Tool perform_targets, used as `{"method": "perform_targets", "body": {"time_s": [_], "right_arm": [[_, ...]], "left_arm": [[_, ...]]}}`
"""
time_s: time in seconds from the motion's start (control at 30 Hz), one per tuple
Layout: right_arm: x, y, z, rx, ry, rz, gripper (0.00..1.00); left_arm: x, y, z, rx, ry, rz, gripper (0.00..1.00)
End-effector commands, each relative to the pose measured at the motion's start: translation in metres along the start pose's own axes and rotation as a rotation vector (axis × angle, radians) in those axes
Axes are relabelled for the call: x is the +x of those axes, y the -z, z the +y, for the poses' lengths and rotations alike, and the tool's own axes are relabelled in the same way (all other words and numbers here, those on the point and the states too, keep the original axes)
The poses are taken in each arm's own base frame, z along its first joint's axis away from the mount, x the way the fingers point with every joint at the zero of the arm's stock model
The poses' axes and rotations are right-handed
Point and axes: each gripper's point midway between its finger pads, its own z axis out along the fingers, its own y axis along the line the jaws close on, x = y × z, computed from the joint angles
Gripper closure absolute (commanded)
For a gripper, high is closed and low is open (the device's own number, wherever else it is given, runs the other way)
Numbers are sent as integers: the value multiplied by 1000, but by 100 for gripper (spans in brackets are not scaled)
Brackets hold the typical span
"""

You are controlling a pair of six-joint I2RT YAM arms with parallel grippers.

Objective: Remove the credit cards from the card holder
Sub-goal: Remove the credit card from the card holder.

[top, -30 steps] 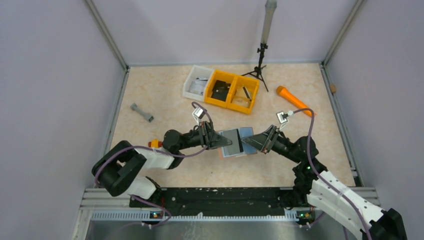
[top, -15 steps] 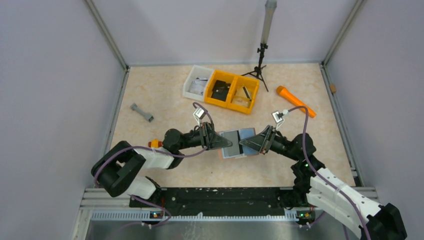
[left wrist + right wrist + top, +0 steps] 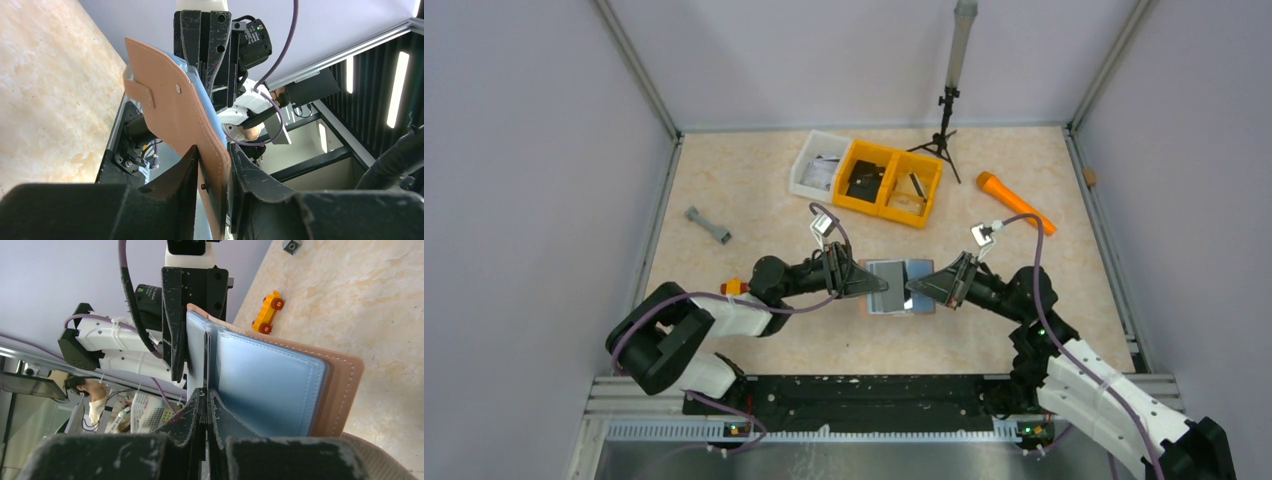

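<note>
My left hand [image 3: 214,151] pinched the card holder [image 3: 170,100] by the lower part of its brown outer flap and held it up off the bench [image 3: 380,300], open, between my two arms. My right hand [image 3: 206,392] was pressed together on what looked like the thin dark edge of a card [image 3: 205,360], which stood out of the pale blue pocket. The rest of that card sat inside the holder. I could not make out a second card from either wrist.

The weak point, as I judged it, was the left grip. It had a wide part of the soft leather, but the fingers did not look tightly set on it. If I pulled with the right hand and the card stuck in its pocket, the whole holder could slide out of the left hand and come along with the card.

The right grip was shallow, just on the edge. A pull at an angle to the pocket could bend the card or let it slip free, and I would end up closed on nothing.

Both things hung in the air, so whatever slipped would drop onto the bench, perhaps with the holder folding shut over the cards.
</note>
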Motion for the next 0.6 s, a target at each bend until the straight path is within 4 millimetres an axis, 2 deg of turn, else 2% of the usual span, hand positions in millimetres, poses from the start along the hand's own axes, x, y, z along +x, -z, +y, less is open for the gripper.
{"method": "perform_targets", "body": {"time_s": [0.0, 0.07, 0.17, 0.2, 0.57], "right_arm": [[-10, 2, 4, 4, 23, -27, 100], [-11, 2, 4, 4, 20, -28, 100], [-11, 3, 2, 10, 17, -31, 100], [-11, 4, 2, 9, 18, -32, 100], [-18, 10, -7, 38, 4, -84, 100]], "left_arm": [[-10, -1, -35, 127, -97, -19, 72], [-10, 0, -36, 133, -97, -20, 78], [-11, 3, -36, 138, -91, -29, 97], [-12, 5, -36, 137, -93, -37, 100], [-19, 19, -36, 122, -107, -85, 100]]}}
